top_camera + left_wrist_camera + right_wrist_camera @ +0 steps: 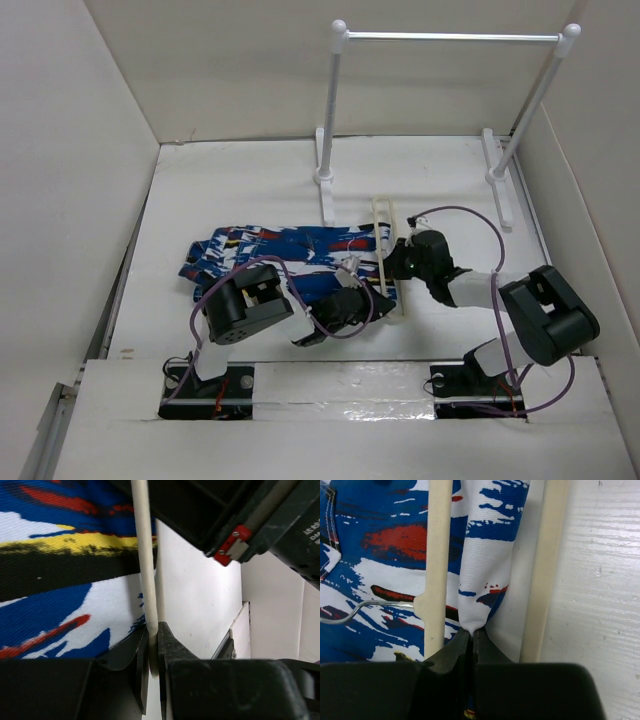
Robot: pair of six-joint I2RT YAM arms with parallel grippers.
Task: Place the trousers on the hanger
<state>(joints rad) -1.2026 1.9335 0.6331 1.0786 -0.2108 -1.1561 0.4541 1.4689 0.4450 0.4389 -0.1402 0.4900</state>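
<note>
1. Left gripper point(150, 652): your jaws are clamped on a thin cream bar of the hanger point(144, 555), with the bar rising straight out of the pinch. Judged purpose: you pin the frame so it cannot slide while cloth is drawn through it.

2. Right gripper point(471, 642): your fingers are pinched tight on a folded point of the trousers point(485, 575), the fabric coming up between two cream hanger bars. Judged purpose: you hold the hem inside the frame's opening, ready to pull it across the lower bar.

3. Hanger, overhead view point(384, 225): it lies flat on the table point(240, 180), over the cloth's right end, between your two grippers. Its wire hook point(375, 609) rests on the printed fabric to the left.

4. Trousers, overhead view point(270, 248): they lie bunched in a band across the table's middle, their right end reaching the hanger and most of their length left of it. Judged progress: threading has begun, but the bulk is not yet through.

5. Rail stand point(450, 40): it stands at the far side, well apart from both grippers and unused.

6. Risk, judged: a hard pull may drag the light frame out of your left pinch.
</note>
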